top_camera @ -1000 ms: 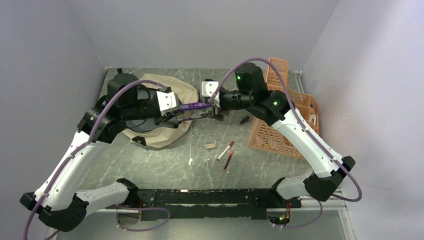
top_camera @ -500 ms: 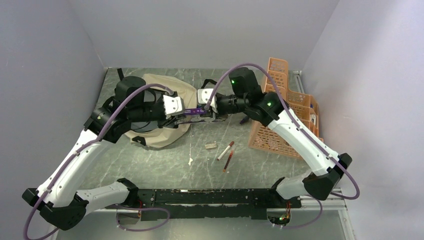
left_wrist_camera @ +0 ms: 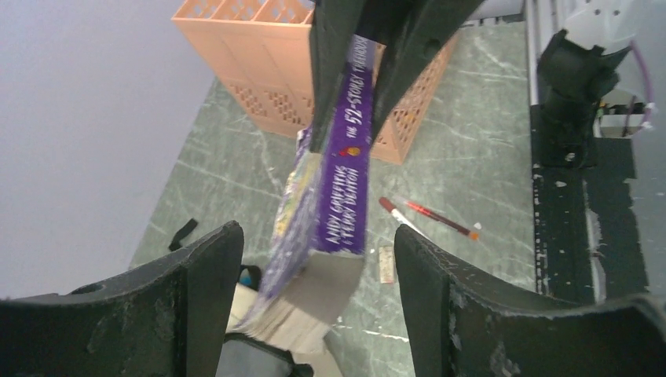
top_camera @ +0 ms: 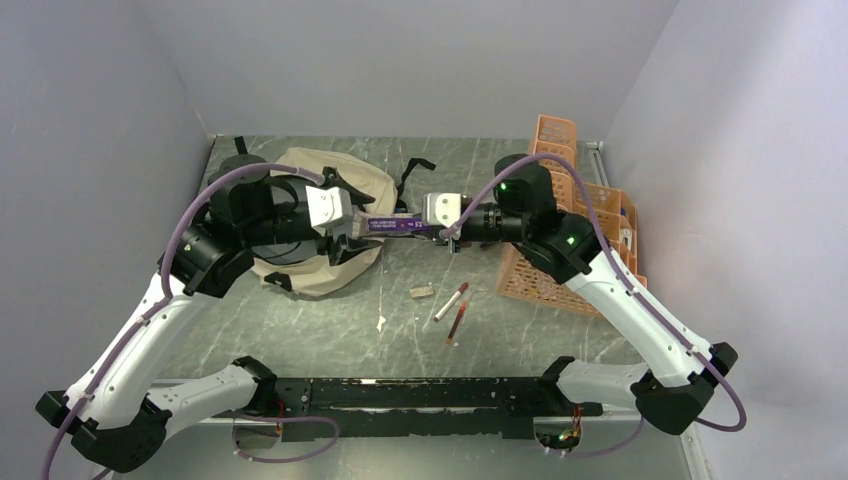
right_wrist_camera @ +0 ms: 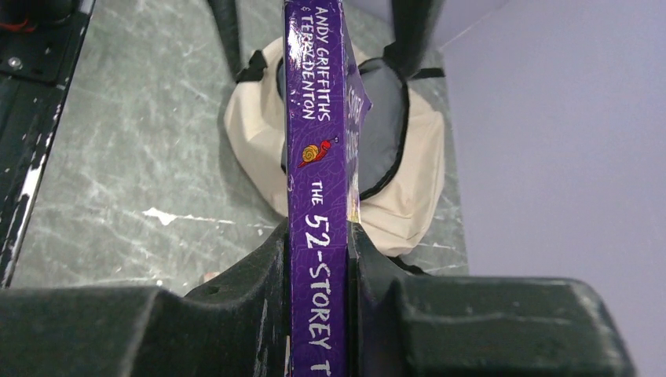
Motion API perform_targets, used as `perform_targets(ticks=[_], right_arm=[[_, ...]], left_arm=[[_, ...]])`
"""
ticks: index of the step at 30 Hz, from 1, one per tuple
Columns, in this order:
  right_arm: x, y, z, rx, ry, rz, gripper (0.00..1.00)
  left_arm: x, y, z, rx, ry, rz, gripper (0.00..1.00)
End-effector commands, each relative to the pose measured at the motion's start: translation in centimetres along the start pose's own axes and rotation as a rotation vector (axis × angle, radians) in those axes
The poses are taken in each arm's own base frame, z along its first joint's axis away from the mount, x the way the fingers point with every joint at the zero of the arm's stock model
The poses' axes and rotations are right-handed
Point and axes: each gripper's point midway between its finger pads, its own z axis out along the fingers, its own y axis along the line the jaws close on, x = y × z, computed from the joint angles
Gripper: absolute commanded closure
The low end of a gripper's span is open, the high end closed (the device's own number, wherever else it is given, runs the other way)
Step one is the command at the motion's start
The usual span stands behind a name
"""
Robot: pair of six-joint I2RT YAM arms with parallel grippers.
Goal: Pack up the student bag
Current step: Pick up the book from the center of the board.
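A purple paperback book (top_camera: 393, 224) hangs level above the table between the two arms. My right gripper (top_camera: 420, 226) is shut on its spine end (right_wrist_camera: 318, 157), both fingers pressed flat against the covers. My left gripper (top_camera: 352, 232) stands open around the book's other end (left_wrist_camera: 345, 181), with a gap on each side of it. The student bag (top_camera: 300, 272), beige with a dark grey lining (right_wrist_camera: 381, 126), lies open under and behind the left gripper. Much of the bag is hidden by the left arm.
An orange perforated organizer (top_camera: 570, 220) stands at the right, behind the right arm. Two pens (top_camera: 452, 300) (top_camera: 458, 322), a small pale block (top_camera: 421, 291) and a white scrap (top_camera: 381, 322) lie on the table in front of the book. Walls close in on both sides.
The right gripper shut on the book, then the left gripper opened and let it go. The left gripper barely moved and the book stayed about where it was.
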Motion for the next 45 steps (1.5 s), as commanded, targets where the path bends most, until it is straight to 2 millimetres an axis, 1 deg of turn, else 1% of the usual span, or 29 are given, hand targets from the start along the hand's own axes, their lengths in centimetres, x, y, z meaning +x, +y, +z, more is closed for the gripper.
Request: perform_targets(ticks=[1, 4, 6, 9, 13, 17, 18, 25, 29, 33, 36, 38, 40, 42, 43, 44, 45], right_arm=[[-3.9, -3.1, -1.2, 0.142, -0.14, -0.046, 1.0], [-4.4, -3.1, -1.2, 0.131, -0.153, -0.03, 1.0], [-4.7, -3.0, -1.4, 0.121, -0.168, -0.037, 1.0], [-5.4, -2.8, -1.8, 0.115, -0.197, -0.054, 1.0], [-6.1, -2.7, -2.4, 0.106, -0.216, -0.06, 1.0], [-6.7, -2.6, -2.9, 0.084, -0.225, -0.067, 1.0], [-6.9, -2.5, -3.0, 0.078, -0.229, -0.069, 1.0], [-8.0, -2.4, -3.5, 0.067, -0.267, -0.077, 1.0], [-8.4, -2.4, -3.6, 0.057, -0.28, -0.08, 1.0], [-8.1, -2.4, -3.3, 0.051, -0.267, -0.074, 1.0], [-8.0, -2.4, -3.2, 0.046, -0.263, -0.069, 1.0], [-7.9, -2.4, -3.2, 0.043, -0.262, -0.064, 1.0], [-7.9, -2.5, -3.1, 0.041, -0.259, -0.061, 1.0], [-7.9, -2.5, -3.1, 0.042, -0.258, -0.056, 1.0], [-7.8, -2.5, -3.0, 0.043, -0.258, -0.048, 0.96], [-7.8, -2.5, -2.9, 0.042, -0.259, -0.043, 0.89], [-7.7, -2.4, -2.9, 0.042, -0.261, -0.038, 0.78]], left_arm=[[-2.1, -1.7, 0.4, 0.101, -0.113, -0.011, 0.26], [-2.6, -2.1, 0.3, 0.119, -0.139, -0.009, 0.26], [-2.1, -2.0, 0.4, 0.113, -0.127, -0.01, 0.27], [-1.3, -1.8, 0.5, 0.096, -0.099, -0.008, 0.3], [-1.1, -1.9, 0.4, 0.096, -0.093, -0.001, 0.35], [-0.9, -1.9, 0.3, 0.094, -0.089, 0.001, 0.43], [-0.8, -2.0, 0.4, 0.094, -0.088, 0.0, 0.44], [-0.2, -1.9, 0.8, 0.104, -0.073, -0.005, 0.42], [0.1, -1.9, 0.9, 0.104, -0.07, -0.005, 0.45], [0.1, -1.9, 0.9, 0.104, -0.069, -0.003, 0.55], [0.2, -1.9, 0.9, 0.101, -0.064, -0.002, 0.58], [0.3, -1.9, 0.9, 0.102, -0.06, -0.002, 0.63], [0.5, -1.9, 1.0, 0.105, -0.053, -0.005, 0.76], [0.8, -1.8, 1.2, 0.102, -0.044, -0.01, 0.93], [1.0, -1.6, 1.3, 0.092, -0.037, -0.018, 0.95], [1.3, -1.1, 1.4, 0.069, -0.028, -0.028, 0.95], [1.6, -0.4, 1.5, 0.026, -0.018, -0.043, 0.95]])
